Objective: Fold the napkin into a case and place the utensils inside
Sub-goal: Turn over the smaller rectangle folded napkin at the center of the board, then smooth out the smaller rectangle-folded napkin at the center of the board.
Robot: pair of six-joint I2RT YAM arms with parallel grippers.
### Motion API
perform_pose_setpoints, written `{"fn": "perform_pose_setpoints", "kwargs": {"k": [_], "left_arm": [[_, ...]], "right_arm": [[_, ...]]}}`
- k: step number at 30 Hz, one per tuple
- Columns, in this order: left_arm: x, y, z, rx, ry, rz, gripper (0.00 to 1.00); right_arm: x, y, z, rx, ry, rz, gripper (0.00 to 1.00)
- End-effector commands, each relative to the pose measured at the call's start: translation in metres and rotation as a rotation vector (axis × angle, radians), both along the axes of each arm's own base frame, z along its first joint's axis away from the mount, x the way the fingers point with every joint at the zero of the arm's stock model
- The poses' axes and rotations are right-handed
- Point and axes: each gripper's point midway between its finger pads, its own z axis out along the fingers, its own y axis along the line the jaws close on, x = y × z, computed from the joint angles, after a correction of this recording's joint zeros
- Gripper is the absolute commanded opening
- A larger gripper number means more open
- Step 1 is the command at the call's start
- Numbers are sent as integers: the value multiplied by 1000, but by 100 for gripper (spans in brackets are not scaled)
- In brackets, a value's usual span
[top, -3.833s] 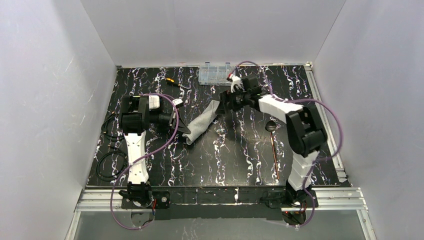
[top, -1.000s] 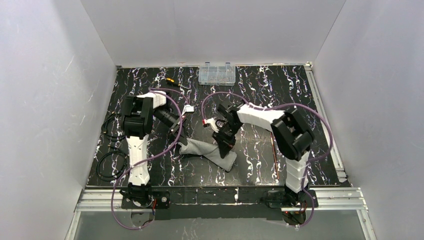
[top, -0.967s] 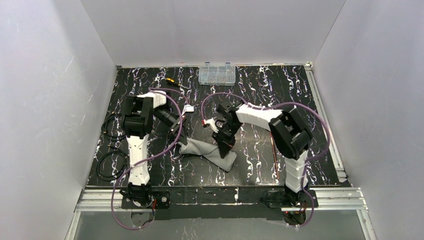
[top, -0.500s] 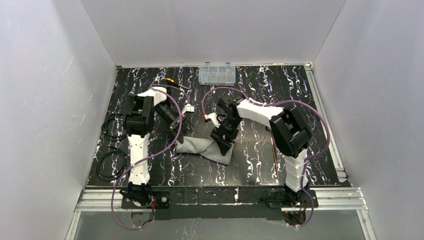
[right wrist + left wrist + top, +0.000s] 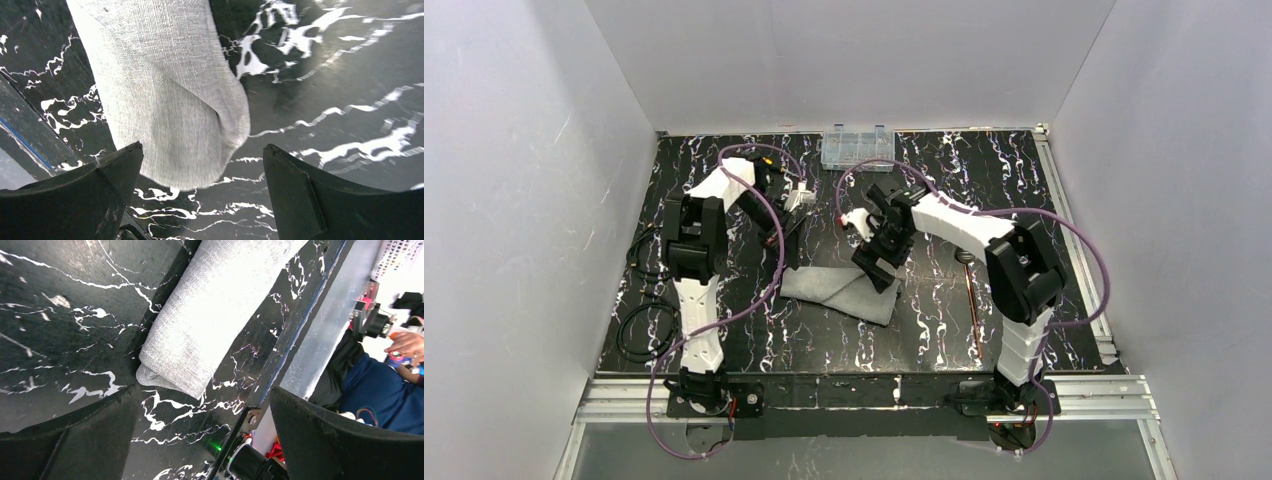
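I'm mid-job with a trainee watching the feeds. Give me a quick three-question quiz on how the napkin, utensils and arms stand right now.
1. True or false: the napkin lies folded on the table, gripped by neither end effector.
2. Where are the utensils? A: tucked inside the napkin. B: on the bare table to the napkin's right. C: in the clear box.
3. Fill in the blank: the left end effector and the right end effector each hover over one end of the napkin, both ___.

Key: 1 true; 2 B; 3 open.
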Motion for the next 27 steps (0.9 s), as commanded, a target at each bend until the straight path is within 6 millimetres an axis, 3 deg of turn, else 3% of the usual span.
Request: {"fn": "perform_pose_setpoints", "kwargs": {"k": [1,7,10,12,14,17,18,21,24,27], "left_arm": [[9,0,49,-13,-137,-8,99],[8,14,82,55,-303,-20,99],[4,14,98,42,-361,-11,98],[3,13,107,34,-383,3,99],[7,13,112,47,-405,24,98],[8,12,118,42,-438,39,99],[6,11,119,31,-437,43,99],[-5,5,109,18,-429,17,99],[-12,4,83,55,-489,-57,99],[-18,-6,64,44,-501,-112,99]], "right_arm": [[26,12,57,109,-169,-68,99],[22,15,71,152,-145,-121,98],[17,31,100,307,-132,-179,99],[2,44,111,438,-77,-225,99],[-21,55,120,565,30,-236,90],[-47,64,114,707,193,-307,71],[-55,66,114,752,259,-330,60],[-61,64,96,771,329,-352,35],[-57,57,70,720,365,-387,26],[-51,53,60,759,415,-407,18]]}}
